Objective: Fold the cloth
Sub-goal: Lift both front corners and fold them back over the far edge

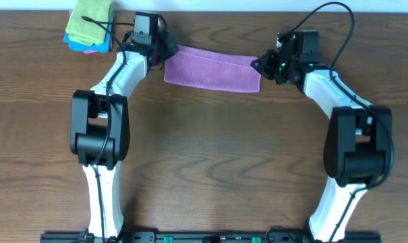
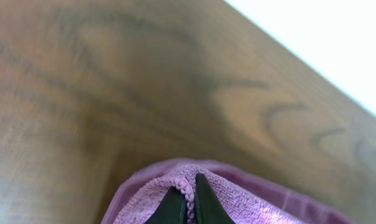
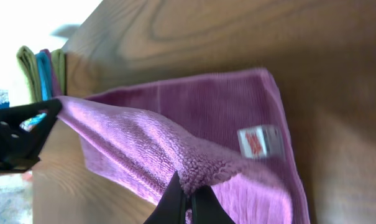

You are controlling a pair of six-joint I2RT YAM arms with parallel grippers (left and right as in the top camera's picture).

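Observation:
A purple cloth [image 1: 210, 69] lies stretched along the far part of the table, folded over itself lengthwise. My left gripper [image 1: 164, 52] is shut on the cloth's left end; in the left wrist view the black fingertips [image 2: 186, 202] pinch its stitched hem [image 2: 250, 205]. My right gripper [image 1: 259, 65] is shut on the cloth's right end; in the right wrist view the fingertips [image 3: 189, 198] pinch a raised edge of the cloth [image 3: 175, 124], held above the lower layer. A white tag [image 3: 260, 142] shows on that lower layer.
A stack of folded green, blue and pink cloths [image 1: 90, 25] sits at the far left corner, also visible in the right wrist view [image 3: 41, 71]. The table's far edge [image 2: 312, 68] runs just behind the purple cloth.

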